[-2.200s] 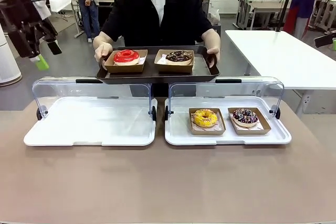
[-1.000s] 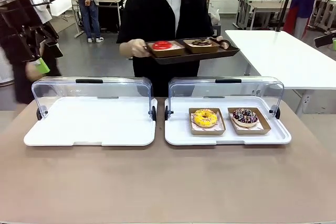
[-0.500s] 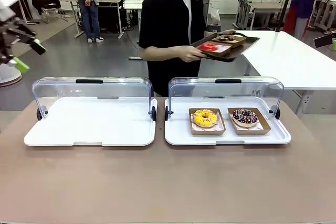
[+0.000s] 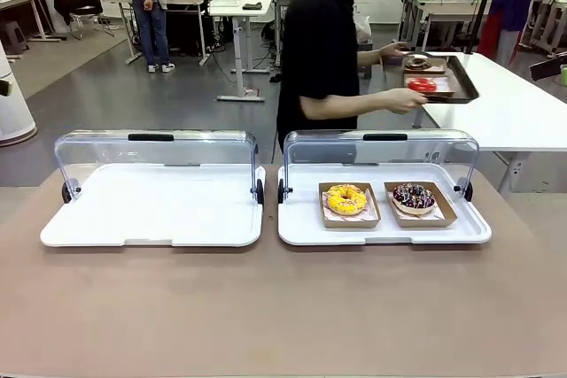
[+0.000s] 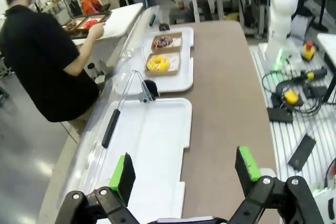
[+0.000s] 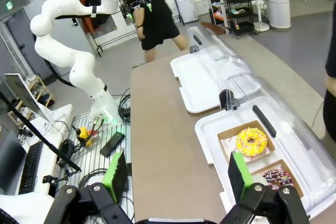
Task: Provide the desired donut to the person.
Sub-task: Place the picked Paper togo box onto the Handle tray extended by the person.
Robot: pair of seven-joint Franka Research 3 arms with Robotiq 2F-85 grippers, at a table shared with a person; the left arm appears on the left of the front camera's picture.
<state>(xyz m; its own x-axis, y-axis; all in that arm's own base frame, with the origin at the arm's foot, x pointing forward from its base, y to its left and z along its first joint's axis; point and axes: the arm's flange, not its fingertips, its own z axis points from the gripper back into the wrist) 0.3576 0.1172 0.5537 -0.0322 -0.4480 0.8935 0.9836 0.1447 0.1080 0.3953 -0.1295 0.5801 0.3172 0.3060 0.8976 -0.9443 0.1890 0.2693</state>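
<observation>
Glossy white plastic trays [image 4: 151, 227] under clear, shiny plastic lids [image 4: 155, 152] sit on a matt brown table [image 4: 283, 307]; brown cardboard holders [image 4: 350, 217] carry glazed donuts [image 4: 345, 198].

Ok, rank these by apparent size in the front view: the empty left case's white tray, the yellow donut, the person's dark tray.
1. White tray, clearly largest.
2. Dark tray; it is farther off, so its true size is unsure.
3. Yellow donut, smallest.

yellow donut [image 4: 345, 198], chocolate sprinkled donut [image 4: 414, 196], red donut [image 4: 422, 85], black top [image 4: 319, 42]
</observation>
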